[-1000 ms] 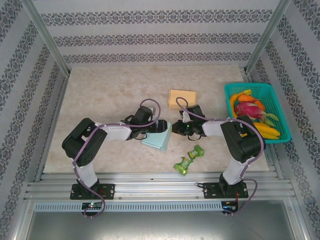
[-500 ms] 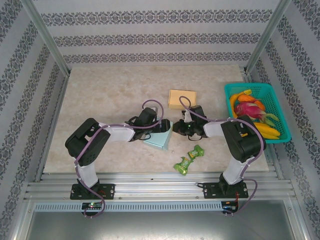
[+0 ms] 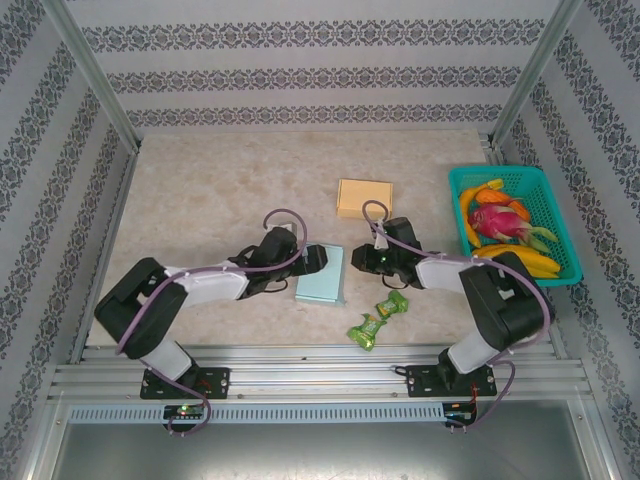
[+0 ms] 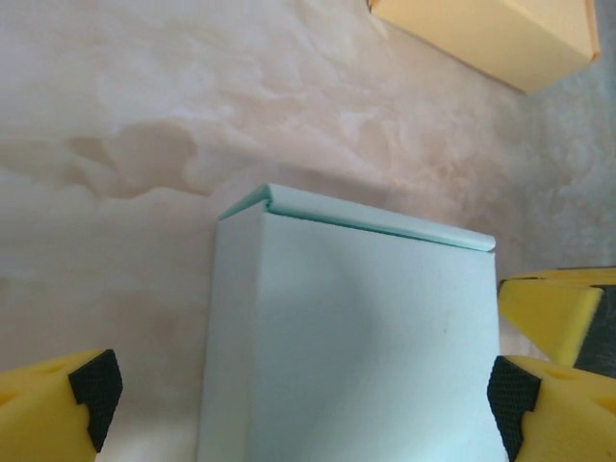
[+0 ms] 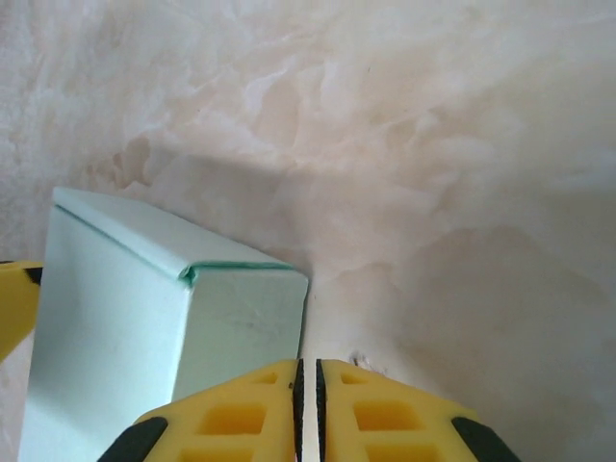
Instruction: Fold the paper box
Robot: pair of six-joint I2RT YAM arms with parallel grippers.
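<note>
Pale mint-green paper box (image 3: 321, 274) lies flat on the marbled beige counter (image 3: 200, 200), centre of the top view. Left gripper (image 4: 303, 387): fingers released, spread wide, box between them. Right gripper (image 5: 308, 380): fingers clenched on nothing, just beside a box corner.

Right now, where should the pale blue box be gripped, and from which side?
Likely across its two long side walls, coming from the left arm's side. The pale blue box lies flat, and the left end effector stands open astride it, a pad near each wall. The right end effector is shut by its corner.
</note>
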